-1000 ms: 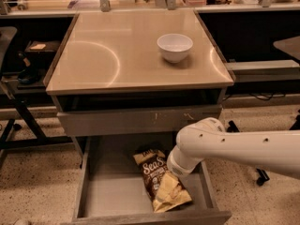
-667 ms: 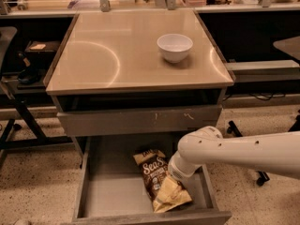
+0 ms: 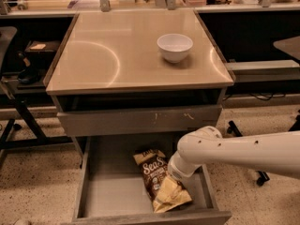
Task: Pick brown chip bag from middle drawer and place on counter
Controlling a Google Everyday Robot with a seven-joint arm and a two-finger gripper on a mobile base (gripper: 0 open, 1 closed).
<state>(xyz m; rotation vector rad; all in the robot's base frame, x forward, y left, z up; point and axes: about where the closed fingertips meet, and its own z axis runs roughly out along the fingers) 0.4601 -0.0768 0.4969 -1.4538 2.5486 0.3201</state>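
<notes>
A white robot arm (image 3: 243, 151) reaches in from the right, its bulky wrist hiding the gripper (image 3: 177, 172) just above the brown chip bag (image 3: 157, 175); whether it is spread or clamped cannot be told. The bag lies right of centre in the open middle drawer (image 3: 110, 191), near the front edge, with grey floor showing to its left. A white bowl (image 3: 175, 47) stands toward the back right corner of the counter (image 3: 108, 55).

White "Sea S" on brown chip bag (image 3: 156, 171)

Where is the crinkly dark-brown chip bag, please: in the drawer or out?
Inside: chip bag lies on the grey drawer floor, gripper over it.
</notes>
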